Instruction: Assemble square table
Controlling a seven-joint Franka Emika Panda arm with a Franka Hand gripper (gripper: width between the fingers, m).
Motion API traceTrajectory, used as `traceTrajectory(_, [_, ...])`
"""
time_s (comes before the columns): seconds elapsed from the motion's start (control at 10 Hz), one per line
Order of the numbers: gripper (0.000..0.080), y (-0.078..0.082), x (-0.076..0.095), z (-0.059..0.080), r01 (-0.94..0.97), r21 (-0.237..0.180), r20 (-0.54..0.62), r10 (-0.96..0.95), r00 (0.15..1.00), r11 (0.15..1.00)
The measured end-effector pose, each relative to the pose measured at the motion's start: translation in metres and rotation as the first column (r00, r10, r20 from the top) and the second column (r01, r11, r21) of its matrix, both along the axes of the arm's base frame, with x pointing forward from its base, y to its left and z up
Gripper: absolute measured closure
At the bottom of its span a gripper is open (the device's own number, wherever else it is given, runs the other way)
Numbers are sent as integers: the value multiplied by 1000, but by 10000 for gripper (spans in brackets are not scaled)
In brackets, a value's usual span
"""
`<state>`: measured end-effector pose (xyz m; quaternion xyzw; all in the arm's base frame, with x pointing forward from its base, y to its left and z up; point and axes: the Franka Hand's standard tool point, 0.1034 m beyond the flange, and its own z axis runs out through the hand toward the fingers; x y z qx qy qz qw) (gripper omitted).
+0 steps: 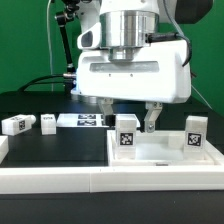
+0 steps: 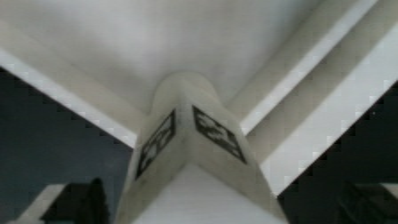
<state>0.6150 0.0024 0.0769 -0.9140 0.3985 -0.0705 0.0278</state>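
The square table's white slab (image 1: 160, 152) lies at the exterior view's right. One white tagged leg (image 1: 127, 133) stands upright on its near-left corner, a second leg (image 1: 194, 133) on its right corner. My gripper (image 1: 130, 118) hangs straight over the first leg, open, a finger on each side and a gap to each. In the wrist view that leg (image 2: 196, 140) rises up the middle with a tag on each of two faces, and my gripper (image 2: 214, 205) shows only dark fingertips (image 2: 75, 202) at the corners. Two more legs (image 1: 15, 124) (image 1: 47, 121) lie loose at the left.
The marker board (image 1: 85, 120) lies flat to the right of the loose legs. A long white rail (image 1: 90, 180) runs across the black table. Cables and a dark stand rise at the back left.
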Motion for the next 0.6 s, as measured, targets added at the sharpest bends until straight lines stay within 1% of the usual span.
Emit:
traceTrajectory(0.1, [151, 0, 0, 0, -52, -9, 0, 52, 999, 999])
traceTrajectory(0.3, [151, -1, 0, 0, -213, -36, -5, 213, 977, 976])
traceTrajectory(0.4, [151, -1, -1, -1, -311, -56, -13, 311, 950, 949])
traceTrajectory(0.6, [151, -2, -3, -2, -444, -78, -24, 444, 896, 893])
